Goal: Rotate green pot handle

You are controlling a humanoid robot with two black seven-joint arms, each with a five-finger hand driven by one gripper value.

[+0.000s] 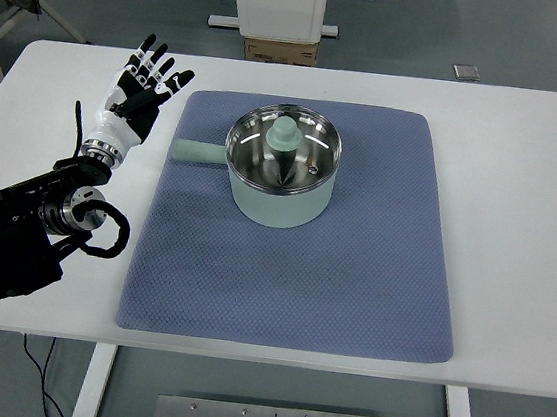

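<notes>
A pale green pot with a steel-rimmed glass lid and green knob stands on the blue mat, toward its far middle. Its short green handle points left, reaching the mat's left edge. My left hand hovers over the white table just left of the mat, a little beyond and to the left of the handle tip. Its fingers are spread upward and hold nothing. It does not touch the handle. The right arm is out of sight.
The black left forearm lies across the table's near left corner. A white table extends right of the mat. Beyond the far edge stand a white pedestal and a cardboard box.
</notes>
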